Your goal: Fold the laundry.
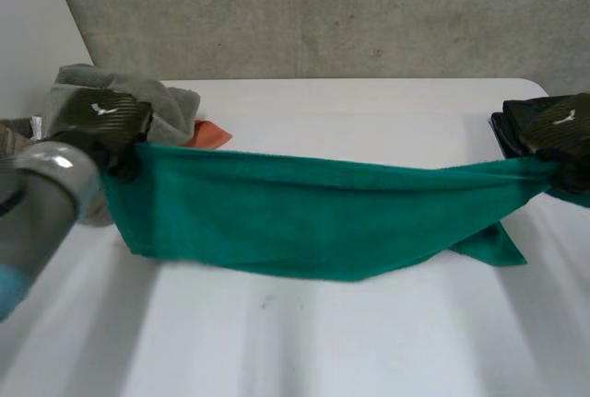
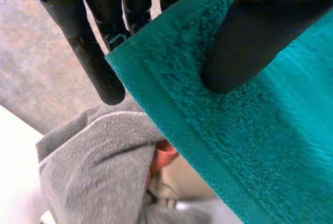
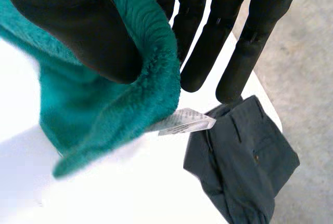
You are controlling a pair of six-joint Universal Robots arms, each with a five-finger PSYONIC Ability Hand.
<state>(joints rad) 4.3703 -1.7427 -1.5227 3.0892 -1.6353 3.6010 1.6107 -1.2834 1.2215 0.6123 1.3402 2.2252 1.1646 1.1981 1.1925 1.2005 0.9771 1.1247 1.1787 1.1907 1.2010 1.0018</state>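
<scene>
Left hand (image 1: 97, 113) grips the towel (image 1: 313, 208) at its left end. In the left wrist view the thumb presses on the green pile near a corner and the fingers (image 2: 86, 47) run straight behind the hemmed edge, so the cloth is pinched between them.

Right hand (image 1: 556, 126) grips the towel's right end. In the right wrist view the thumb bears down on bunched green cloth, with the straight fingers (image 3: 250, 42) on the far side of it. A white label (image 3: 183, 121) sticks out of the bunch just below the fingertips.

Towel: stretched as a long green band between the two hands, across the table (image 1: 350, 332). Its upper edge is taut and its lower edge sags. A pointed flap hangs down near the right end. Whether the lower edge touches the table cannot be determined.

Other items: a grey cloth (image 1: 166, 100) lies heaped behind the left hand, with an orange cloth (image 1: 210, 134) just beside it. Dark trousers (image 3: 244, 156) lie at the table edge beyond the right hand.
</scene>
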